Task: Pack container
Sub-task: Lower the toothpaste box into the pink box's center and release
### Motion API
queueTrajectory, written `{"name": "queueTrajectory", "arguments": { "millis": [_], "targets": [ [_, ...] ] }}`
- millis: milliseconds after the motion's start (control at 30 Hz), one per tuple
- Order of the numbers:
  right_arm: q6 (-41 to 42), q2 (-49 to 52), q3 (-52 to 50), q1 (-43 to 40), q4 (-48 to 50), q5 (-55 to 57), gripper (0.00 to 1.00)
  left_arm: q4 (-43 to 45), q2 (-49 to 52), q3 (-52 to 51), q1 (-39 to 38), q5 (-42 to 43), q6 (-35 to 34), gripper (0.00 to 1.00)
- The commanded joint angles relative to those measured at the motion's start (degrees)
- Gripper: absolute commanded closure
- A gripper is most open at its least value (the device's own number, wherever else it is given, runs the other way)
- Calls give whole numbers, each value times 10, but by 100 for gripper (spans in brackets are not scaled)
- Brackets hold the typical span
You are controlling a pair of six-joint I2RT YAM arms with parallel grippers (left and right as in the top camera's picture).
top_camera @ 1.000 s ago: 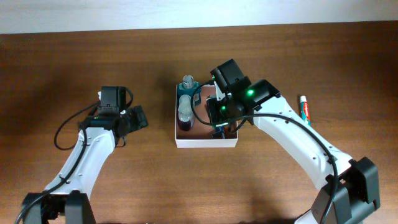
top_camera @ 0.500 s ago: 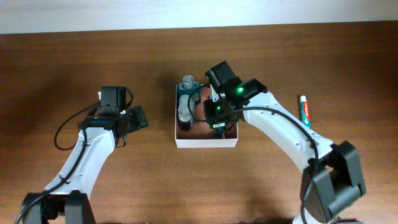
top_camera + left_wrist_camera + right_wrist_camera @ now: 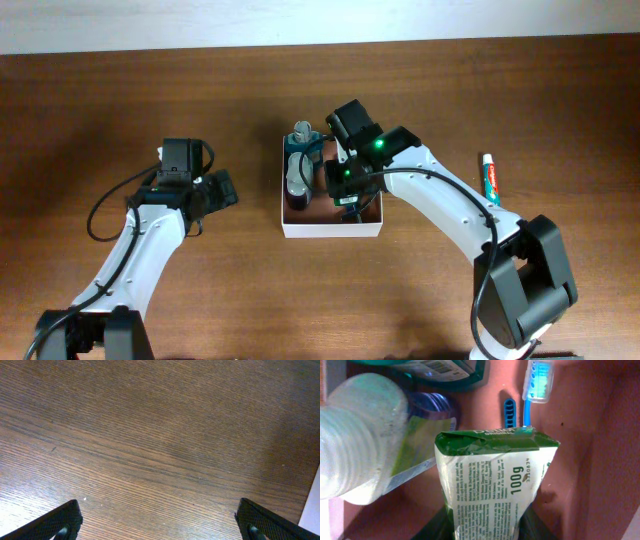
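Observation:
The container (image 3: 330, 229) is a square white-walled box with a reddish-brown inside, at the table's middle. My right gripper (image 3: 345, 186) is down inside it, shut on a green-and-white packet (image 3: 495, 475) held just above the container's floor (image 3: 585, 455). In the box lie a clear bottle (image 3: 355, 455) (image 3: 298, 175), a blue toothbrush (image 3: 537, 382) and a teal pack (image 3: 437, 367). My right fingers (image 3: 487, 529) show as dark shapes on both sides of the packet. My left gripper (image 3: 220, 190) (image 3: 160, 525) is open and empty over bare wood, left of the container.
A toothpaste tube (image 3: 489, 177) with a white cap end lies on the table right of the container. A white edge (image 3: 312, 505) of the container shows at the right of the left wrist view. The table is dark brown wood (image 3: 150, 435).
My right gripper has moved a little left and lower into the container with the packet in it. The left arm has not moved.

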Motion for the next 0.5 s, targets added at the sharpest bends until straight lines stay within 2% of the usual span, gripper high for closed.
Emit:
{"name": "queueTrajectory", "arguments": {
  "millis": [0,467],
  "targets": [
    [7,3,-7,-12,6,16,69,0,4,-3,1,-4,5,1],
    [16,3,-37,-25,55,17,69,0,4,-3,1,-4,5,1]
  ]
}}
